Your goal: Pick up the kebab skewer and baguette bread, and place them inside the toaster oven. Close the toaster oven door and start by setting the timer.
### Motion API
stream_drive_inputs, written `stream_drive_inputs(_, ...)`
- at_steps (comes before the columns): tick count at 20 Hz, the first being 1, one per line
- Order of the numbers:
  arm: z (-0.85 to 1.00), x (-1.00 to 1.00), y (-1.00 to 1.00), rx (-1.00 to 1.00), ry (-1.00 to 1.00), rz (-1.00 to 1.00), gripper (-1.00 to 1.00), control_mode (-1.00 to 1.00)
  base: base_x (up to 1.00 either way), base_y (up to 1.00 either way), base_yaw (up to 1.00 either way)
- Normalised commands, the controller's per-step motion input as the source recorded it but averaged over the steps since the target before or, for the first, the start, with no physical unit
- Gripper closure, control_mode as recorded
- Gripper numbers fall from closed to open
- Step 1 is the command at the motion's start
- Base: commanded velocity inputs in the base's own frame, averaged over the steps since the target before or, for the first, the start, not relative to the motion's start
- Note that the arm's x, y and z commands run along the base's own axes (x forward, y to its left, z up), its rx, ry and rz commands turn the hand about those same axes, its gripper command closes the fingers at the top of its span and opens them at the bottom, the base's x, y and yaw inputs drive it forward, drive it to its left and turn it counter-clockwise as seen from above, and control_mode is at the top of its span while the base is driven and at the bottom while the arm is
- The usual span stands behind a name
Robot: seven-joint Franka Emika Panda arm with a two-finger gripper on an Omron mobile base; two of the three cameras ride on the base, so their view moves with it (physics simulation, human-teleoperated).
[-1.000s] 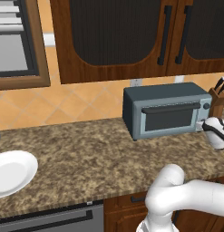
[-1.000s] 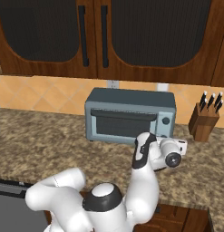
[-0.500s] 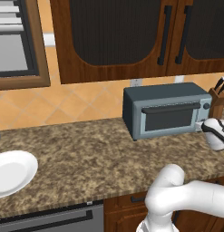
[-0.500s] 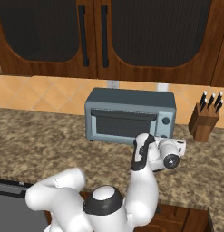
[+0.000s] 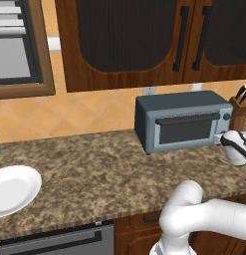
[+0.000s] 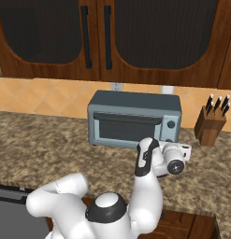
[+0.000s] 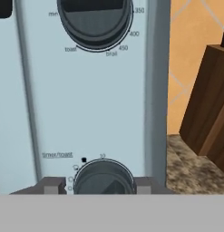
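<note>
While my hand sits close against the right end of the toaster oven point(image 6: 133, 118), I note its gripper point(image 7: 103, 185) is set squarely around the lower knob point(image 7: 103, 177). One fingertip point(image 7: 53, 185) stands just to the left of that knob and the other just to its right, both hard beside its rim; I cannot tell whether the pads actually press on it. The jaws stand partly open, about as wide as the knob itself. Printing above and to the left of the knob reads "timer/toast", and its dial marks arc over its top.

Further up from the fingers on the same pale panel is the upper knob point(image 7: 95, 20), ringed with the markings 350, 400, 450, "toast" and "broil". To the right of the hand, beyond the oven's edge, stands a wooden knife block point(image 6: 210, 124) on the speckled counter point(image 5: 94, 174), near the oven but apart from it.

From the base cameras I see the toaster oven door point(image 5: 186, 131) upright and shut, its dark bar handle point(image 5: 186, 118) along the top, lying to the left of the hand. Far to the left of the hand, well apart from the oven, a white plate point(image 5: 12, 189) rests on the counter with nothing visible on it.
</note>
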Motion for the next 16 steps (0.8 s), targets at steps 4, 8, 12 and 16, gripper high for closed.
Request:
stream_drive_inputs(4,0.0,0.0,0.0,0.08,0.0,-0.03,1.0,-1.0,0.0,0.0,0.0)
stream_drive_inputs(8,0.0,0.0,0.0,0.11,0.0,-0.02,1.0,-1.0,0.0,0.0,0.0)
stream_drive_inputs(12,0.0,0.0,0.0,0.12,0.0,-0.02,1.0,-1.0,0.0,0.0,0.0)
stream_drive_inputs(16,0.0,0.0,0.0,0.15,0.0,0.0,1.0,-1.0,0.0,0.0,0.0)
